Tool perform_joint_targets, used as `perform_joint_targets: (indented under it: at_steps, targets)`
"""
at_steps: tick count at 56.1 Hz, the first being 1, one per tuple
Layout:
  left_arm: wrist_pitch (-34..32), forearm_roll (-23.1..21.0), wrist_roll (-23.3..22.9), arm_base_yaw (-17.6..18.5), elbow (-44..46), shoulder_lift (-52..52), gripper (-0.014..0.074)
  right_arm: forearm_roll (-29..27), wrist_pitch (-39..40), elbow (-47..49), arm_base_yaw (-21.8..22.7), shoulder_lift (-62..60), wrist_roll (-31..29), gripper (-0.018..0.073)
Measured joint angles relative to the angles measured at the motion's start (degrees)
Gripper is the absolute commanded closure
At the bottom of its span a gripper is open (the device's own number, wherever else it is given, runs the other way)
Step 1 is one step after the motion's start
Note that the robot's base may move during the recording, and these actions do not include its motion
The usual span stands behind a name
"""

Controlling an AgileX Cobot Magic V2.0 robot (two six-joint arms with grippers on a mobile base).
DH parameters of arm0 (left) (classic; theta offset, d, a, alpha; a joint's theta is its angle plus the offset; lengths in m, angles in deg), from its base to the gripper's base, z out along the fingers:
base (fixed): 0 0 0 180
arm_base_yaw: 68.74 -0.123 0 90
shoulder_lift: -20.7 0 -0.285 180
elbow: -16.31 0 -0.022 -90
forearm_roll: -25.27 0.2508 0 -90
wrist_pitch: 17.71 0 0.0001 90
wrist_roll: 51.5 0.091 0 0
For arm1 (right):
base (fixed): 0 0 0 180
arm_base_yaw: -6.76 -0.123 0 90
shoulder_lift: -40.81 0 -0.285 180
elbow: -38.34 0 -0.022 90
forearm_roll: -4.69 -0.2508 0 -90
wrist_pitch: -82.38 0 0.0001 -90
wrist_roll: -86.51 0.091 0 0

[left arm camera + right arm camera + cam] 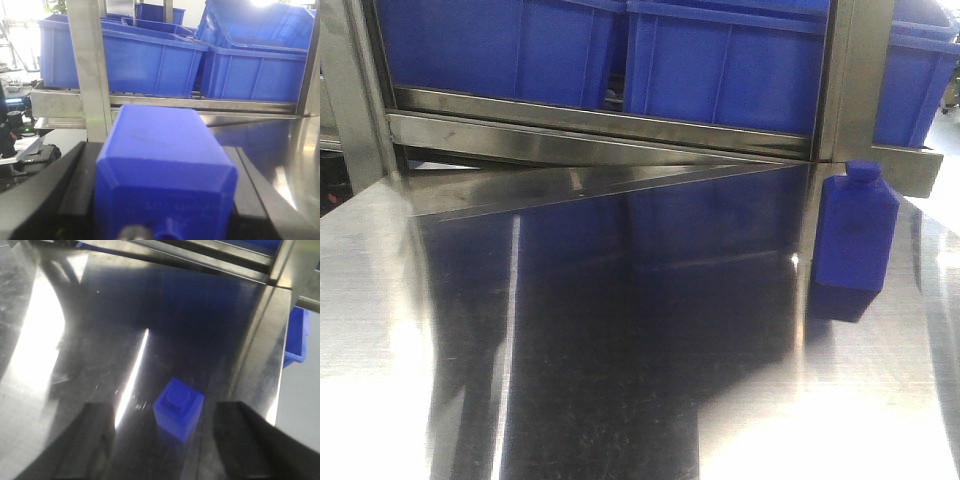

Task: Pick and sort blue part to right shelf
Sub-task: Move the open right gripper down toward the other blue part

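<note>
From the front view I count one blue part [855, 245], standing upright near the far right corner of the bench [620, 400], just beside the steel post [850, 80] of the right shelf [590, 125]. Three blue tubs [720, 70] sit in a row above the shelf's rail. The part is a smooth rectangular plastic block with sloped shoulders and a short round knob. The brushed, mirror-like steel bench lies open from its left edge across to the part. At my left wrist, my left gripper [162, 150] is clamped on a second blue part [165, 170], with a black finger [75, 190] against each flank and its blurred knob toward the camera. Beyond it I see a steel upright [92, 75] and at least four blue tubs, the nearest two [125, 65] side by side. At my right wrist, my right gripper [162, 412] hangs above the bench with its dark fingers [90, 440] spread wide. The standing blue part is between them and below, knob up, near the bench's right edge, with bare steel all round it.
</note>
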Motion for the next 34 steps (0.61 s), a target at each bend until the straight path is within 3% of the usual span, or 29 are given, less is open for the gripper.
perform_joint_targets:
  at_steps: [8, 17, 28, 34]
  targets:
    - [0.1, 0.08, 0.0, 0.0, 0.0, -0.12, 0.0265, -0.99, 1.03, 1.54, 0.0, 3.37, 0.0, -0.005]
    - [0.1, 0.12, 0.0, 0.0, 0.0, -0.12, 0.0265, -4.33, -6.24, 7.53, -0.13, 8.87, 2.76, -0.005]
    - [0.1, 0.22, 0.0, 0.0, 0.0, -0.12, 0.0265, -4.07, -15.89, 17.17, -0.85, 19.3, 10.45, -0.005]
    - [0.1, 0.22, 0.0, 0.0, 0.0, -0.12, 0.0265, 0.22, -21.38, 21.71, -1.55, 24.7, 18.28, -0.005]
